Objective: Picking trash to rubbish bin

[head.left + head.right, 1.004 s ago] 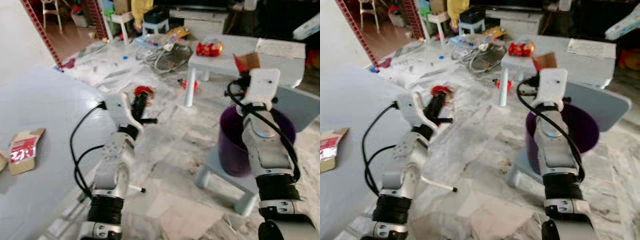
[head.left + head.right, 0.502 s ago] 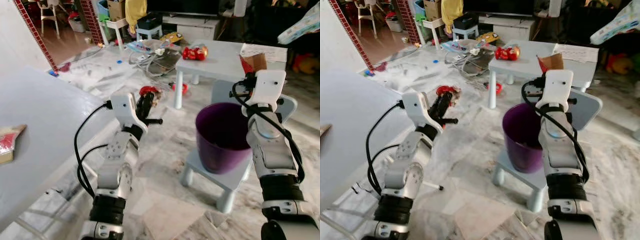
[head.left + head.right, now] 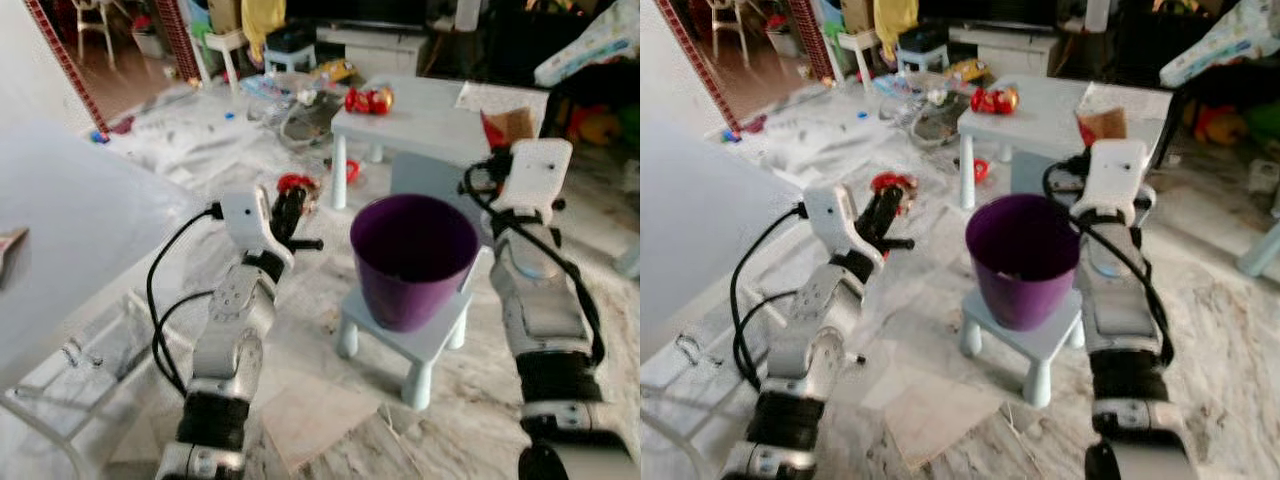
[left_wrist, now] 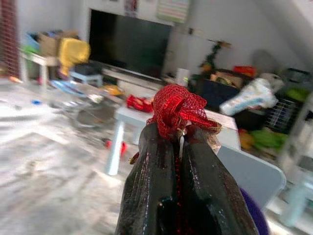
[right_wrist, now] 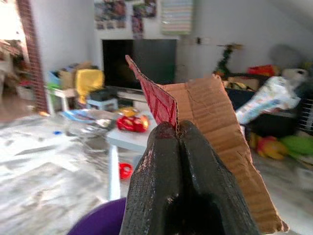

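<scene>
Trash sits pinched in both of my grippers, and the purple bin stands on a small pale stool between my arms, a little ahead of me. My left gripper is clamped on a wad of red mesh netting, which bunches up above the fingertips; in the head view it hangs out over the marble floor, to the left of the bin and near its rim height. My right gripper is closed on a piece of brown cardboard with a red printed face, held up just behind the bin's right edge.

I judge the netting to be very light, soft and springy. It is likely to cling to my fingers or snag on them, so a pinch through the middle of the bunch, as I have it, seems the safest hold; on release it may need a small shake to fall free. The cardboard looks light too but stiff and folded, gripped near one edge, so it should drop cleanly, though its broad face could catch on the rim if it goes in sideways. I would want it tipped edge-down above the opening.

Behind the bin stands a low pale table with a red toy on it, and more clutter lies scattered on the floor farther off
</scene>
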Robot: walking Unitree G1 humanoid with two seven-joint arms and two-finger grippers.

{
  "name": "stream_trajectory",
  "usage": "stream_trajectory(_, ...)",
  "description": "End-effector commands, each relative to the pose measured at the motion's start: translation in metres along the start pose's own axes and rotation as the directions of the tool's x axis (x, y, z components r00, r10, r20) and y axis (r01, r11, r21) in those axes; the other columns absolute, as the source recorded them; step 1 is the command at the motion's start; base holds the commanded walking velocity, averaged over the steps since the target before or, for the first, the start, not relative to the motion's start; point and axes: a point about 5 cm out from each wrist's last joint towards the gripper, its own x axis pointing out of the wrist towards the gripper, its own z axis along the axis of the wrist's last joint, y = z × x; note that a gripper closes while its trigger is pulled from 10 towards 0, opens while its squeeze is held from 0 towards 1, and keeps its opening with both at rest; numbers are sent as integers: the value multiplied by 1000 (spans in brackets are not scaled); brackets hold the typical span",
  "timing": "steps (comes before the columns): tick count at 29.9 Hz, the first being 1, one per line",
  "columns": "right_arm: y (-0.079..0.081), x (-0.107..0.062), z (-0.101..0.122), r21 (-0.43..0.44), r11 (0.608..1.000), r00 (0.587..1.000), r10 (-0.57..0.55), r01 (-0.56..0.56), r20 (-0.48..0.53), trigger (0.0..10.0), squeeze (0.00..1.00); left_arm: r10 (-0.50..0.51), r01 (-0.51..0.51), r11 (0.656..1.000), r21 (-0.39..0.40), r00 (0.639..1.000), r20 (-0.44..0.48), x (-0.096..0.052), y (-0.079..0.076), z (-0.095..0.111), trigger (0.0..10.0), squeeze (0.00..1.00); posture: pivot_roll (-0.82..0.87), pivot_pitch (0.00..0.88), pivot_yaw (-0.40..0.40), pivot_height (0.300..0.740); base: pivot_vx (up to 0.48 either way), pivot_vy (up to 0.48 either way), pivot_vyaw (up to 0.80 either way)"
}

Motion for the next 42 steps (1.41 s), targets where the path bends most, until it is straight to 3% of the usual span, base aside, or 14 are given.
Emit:
stream_trajectory(1,-5,2,4,-6,1000,1000,-16,16,9,0,0,-7,8,1000,-16,1000,13,1,-4,2,0,0,-84,50,81,740,0,0,0)
stream_trajectory(21,-8,1,3,-13,1000,1000,-22,22,5,0,0,-17,16,1000,26,1000,24,2,-3,2,0,0,-93,48,83,740,0,0,-701)
stream_trajectory(42,-3,0,2,-9,1000,1000,-11,11,6,0,0,-23,23,999,23,1000,5,0,-3,-1,0,0,-83,51,86,740,447,0,0)
